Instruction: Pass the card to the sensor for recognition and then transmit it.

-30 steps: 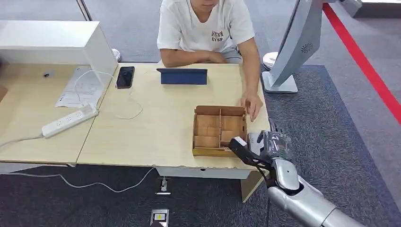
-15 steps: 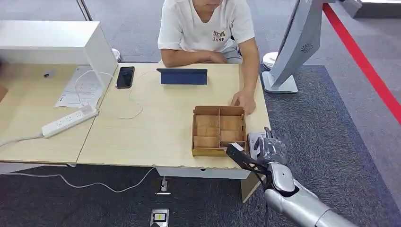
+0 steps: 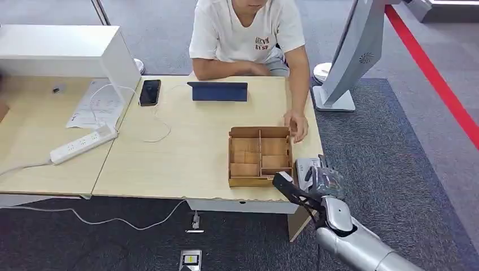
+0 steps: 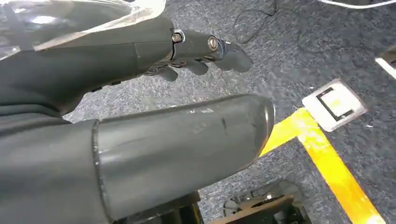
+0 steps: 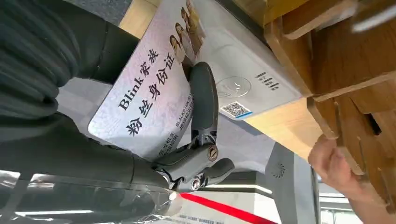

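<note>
My right hand hovers at the table's near right corner and grips a pale card printed with "Blink", small portraits and dark characters. A dark finger lies across the card's face. The card sits just beside and partly over the white sensor, a flat reader with a wave symbol and a QR sticker. In the head view the sensor lies right of the wooden box. My left hand hangs over the carpet, fingers loosely extended, holding nothing.
A compartmented wooden box stands left of the sensor. A seated person rests a hand at the box's far right corner. A blue tablet, phone and power strip lie farther left. A grey stand rises right of the table.
My right hand has dropped slightly toward the table's near edge with the card. The person's hand shifted a little by the box's far corner, and the box sits slightly more to the left.
</note>
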{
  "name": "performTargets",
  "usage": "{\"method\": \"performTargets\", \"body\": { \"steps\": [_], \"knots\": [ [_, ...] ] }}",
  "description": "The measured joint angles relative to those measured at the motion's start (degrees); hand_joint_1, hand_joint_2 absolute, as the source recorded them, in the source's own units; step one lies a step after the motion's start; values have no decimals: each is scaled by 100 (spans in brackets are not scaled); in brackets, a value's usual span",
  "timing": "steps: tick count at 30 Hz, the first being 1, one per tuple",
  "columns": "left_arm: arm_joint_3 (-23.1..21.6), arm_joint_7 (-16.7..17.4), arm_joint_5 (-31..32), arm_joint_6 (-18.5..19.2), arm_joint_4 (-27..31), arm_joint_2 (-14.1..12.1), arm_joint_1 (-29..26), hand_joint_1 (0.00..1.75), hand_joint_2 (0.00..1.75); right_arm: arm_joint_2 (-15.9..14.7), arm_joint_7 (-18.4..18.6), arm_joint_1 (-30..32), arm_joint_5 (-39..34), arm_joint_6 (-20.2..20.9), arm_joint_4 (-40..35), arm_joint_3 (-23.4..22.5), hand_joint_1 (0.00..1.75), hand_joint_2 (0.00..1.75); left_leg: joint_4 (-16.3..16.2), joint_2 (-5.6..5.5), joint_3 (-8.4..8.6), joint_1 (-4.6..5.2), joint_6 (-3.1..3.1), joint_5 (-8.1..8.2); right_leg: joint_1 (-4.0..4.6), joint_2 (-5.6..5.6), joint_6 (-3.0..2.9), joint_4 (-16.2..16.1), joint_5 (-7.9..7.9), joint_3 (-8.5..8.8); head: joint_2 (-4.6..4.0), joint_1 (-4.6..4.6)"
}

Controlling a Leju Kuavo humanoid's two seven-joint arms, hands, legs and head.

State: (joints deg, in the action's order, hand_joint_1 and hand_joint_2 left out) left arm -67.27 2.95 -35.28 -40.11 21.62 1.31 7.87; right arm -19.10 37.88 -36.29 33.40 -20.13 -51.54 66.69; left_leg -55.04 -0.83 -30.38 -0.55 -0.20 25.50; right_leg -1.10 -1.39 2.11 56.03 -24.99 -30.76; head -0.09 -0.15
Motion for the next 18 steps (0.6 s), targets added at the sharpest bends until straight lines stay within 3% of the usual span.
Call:
{"method": "performTargets", "body": {
  "steps": [8, 18],
  "knots": [
    [137, -144, 113, 0, -41, 70, -31, 0, 0, 0, 0, 1, -22, -48, 28, 24, 175, 175, -2, 0, 1, 0, 0, 0, 0, 0, 2, 0, 1, 3, 0, 0],
    [231, -30, 372, 0, -52, 94, -49, 0, 0, -114, 166, -73, 319, -586, -107, -2, 175, 175, -4, -1, -3, 0, 1, -1, -1, 0, 4, 1, 3, 0, 0, -2]
  ]
}}
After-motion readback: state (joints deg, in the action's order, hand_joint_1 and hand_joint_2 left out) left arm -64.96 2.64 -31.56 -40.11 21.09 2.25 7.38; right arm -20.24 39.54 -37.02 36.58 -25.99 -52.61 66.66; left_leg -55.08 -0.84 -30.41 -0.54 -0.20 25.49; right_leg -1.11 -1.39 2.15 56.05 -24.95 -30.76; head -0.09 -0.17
